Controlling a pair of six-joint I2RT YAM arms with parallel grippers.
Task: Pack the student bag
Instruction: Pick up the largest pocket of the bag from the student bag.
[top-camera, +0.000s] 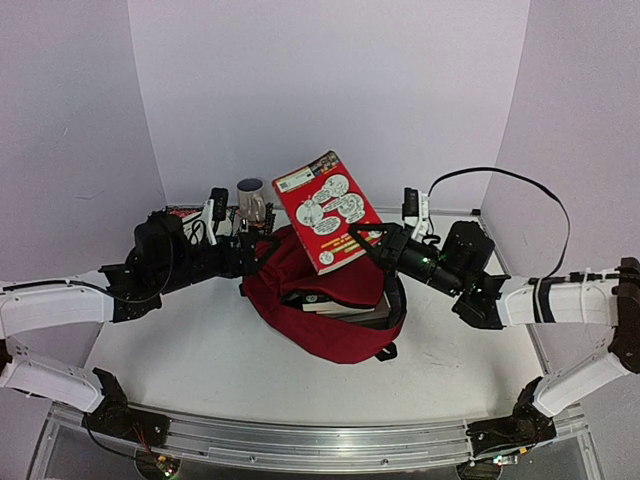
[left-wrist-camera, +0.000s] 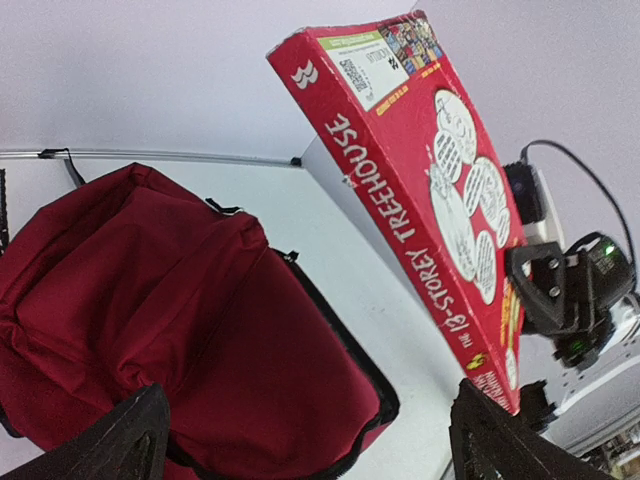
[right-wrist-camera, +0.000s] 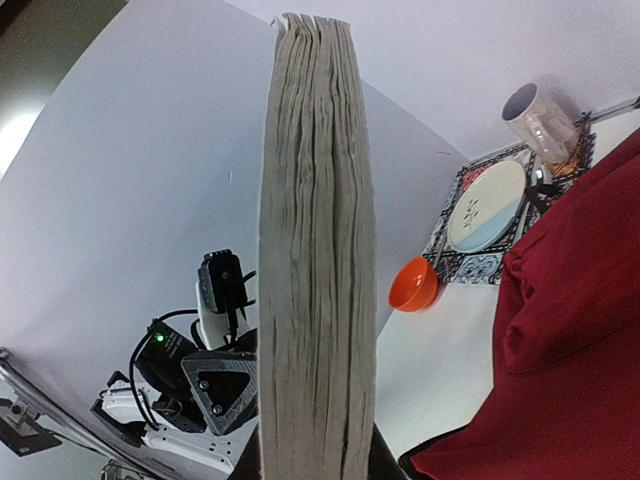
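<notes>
The dark red student bag lies mid-table with its mouth open, and books show inside. Above it a red paperback book tilts in the air, my right gripper shut on its lower right corner. My left gripper stands open at the bag's left upper edge, holding nothing. The left wrist view shows the bag below, the book up right, and my open left gripper. In the right wrist view the book's page edge fills my right gripper.
Behind the bag on the left sit a patterned mat with a pale plate, a mug and an orange bowl. White walls close in at the back and sides. A black cable loops over the right arm.
</notes>
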